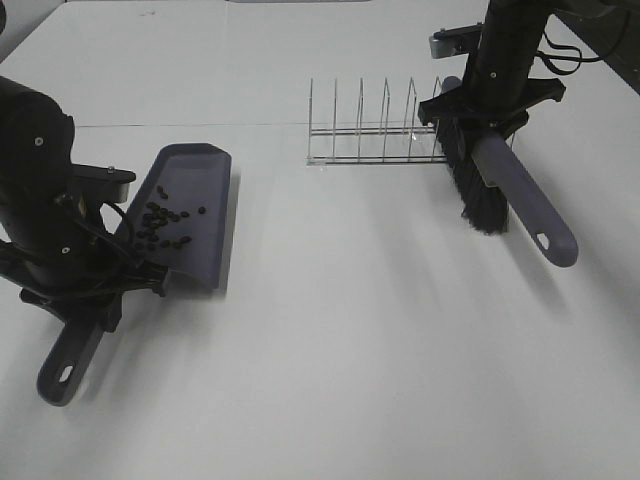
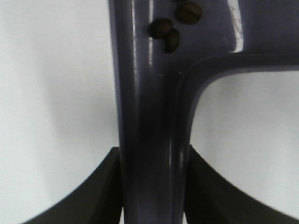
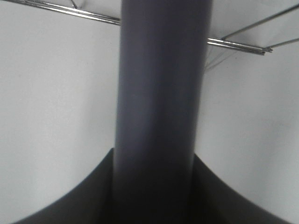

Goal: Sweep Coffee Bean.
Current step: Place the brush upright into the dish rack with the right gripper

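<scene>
Several dark coffee beans (image 1: pixel 165 224) lie inside the grey-purple dustpan (image 1: pixel 195 210) at the left of the table. My left gripper (image 1: pixel 92 300) is shut on the dustpan's handle (image 2: pixel 149 154), and a few beans (image 2: pixel 169 29) show near the pan's back wall in the left wrist view. My right gripper (image 1: pixel 490 135) is shut on the grey-purple brush handle (image 1: pixel 525 205), seen close up in the right wrist view (image 3: pixel 161 102). The brush's black bristles (image 1: pixel 475 195) hang just off the right end of the wire rack. I see no loose beans on the table.
A wire dish rack (image 1: pixel 372 130) with several upright dividers stands at the back centre; its wires (image 3: pixel 238 44) show behind the brush handle. The white table (image 1: pixel 350 330) lies between the dustpan and the brush. Black cables (image 1: pixel 570 50) hang at the back right.
</scene>
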Robot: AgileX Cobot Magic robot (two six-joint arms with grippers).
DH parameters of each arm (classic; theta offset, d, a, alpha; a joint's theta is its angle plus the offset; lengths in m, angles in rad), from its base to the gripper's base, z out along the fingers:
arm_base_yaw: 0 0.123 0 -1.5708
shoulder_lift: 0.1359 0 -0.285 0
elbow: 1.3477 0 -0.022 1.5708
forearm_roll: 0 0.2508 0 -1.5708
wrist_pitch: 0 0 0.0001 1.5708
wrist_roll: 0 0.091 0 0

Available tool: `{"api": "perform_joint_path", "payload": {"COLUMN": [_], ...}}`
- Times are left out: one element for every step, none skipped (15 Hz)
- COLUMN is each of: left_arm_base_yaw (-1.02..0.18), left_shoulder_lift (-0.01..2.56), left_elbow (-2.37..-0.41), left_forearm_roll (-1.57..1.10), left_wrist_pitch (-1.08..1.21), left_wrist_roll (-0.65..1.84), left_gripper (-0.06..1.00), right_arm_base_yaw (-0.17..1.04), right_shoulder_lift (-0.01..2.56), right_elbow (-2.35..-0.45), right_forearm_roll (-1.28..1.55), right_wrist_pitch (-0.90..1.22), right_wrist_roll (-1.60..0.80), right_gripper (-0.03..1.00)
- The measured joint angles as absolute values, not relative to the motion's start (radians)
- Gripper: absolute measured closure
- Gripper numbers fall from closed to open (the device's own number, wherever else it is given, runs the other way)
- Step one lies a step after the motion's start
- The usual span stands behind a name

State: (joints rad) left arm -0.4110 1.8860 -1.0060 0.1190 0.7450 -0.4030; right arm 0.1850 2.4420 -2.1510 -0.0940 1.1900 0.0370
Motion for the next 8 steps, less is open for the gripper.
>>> {"api": "perform_joint_path", "payload": {"left_arm_base_yaw": [-0.411,-0.411,-0.411,-0.411,-0.411,-0.411,-0.411,-0.411], "left_shoulder_lift": [1.886,1.886,1.886,1.886,1.886,1.886,1.886,1.886], "left_elbow": [-1.006,-1.006,-1.006,-1.006,-1.006,-1.006,-1.006,-1.006], "left_forearm_roll": [0.119,0.119,0.119,0.119,0.119,0.119,0.119,0.119], "left_wrist_pitch": [0.745,0.745,0.745,0.745,0.745,0.745,0.745,0.745], "left_wrist_roll": [-0.403,-0.403,-0.403,-0.402,-0.400,-0.398,-0.396,-0.396], "left_gripper": [0.60,0.60,0.60,0.60,0.60,0.60,0.60,0.60], "right_arm_base_yaw": [0.185,0.185,0.185,0.184,0.184,0.184,0.184,0.184], "right_shoulder_lift": [2.455,2.465,2.469,2.471,2.471,2.471,2.471,2.476], "right_elbow": [-2.184,-2.205,-2.226,-2.248,-2.257,-2.276,-2.276,-2.276], "right_forearm_roll": [-0.092,-0.091,-0.091,-0.091,-0.091,-0.090,-0.088,-0.087], "right_wrist_pitch": [1.211,1.218,1.219,1.218,1.215,1.199,1.194,1.191], "right_wrist_roll": [0.037,0.037,0.036,0.027,0.024,0.015,0.014,0.013], "right_gripper": [0.67,0.67,0.67,0.67,0.67,0.67,0.67,0.67]}}
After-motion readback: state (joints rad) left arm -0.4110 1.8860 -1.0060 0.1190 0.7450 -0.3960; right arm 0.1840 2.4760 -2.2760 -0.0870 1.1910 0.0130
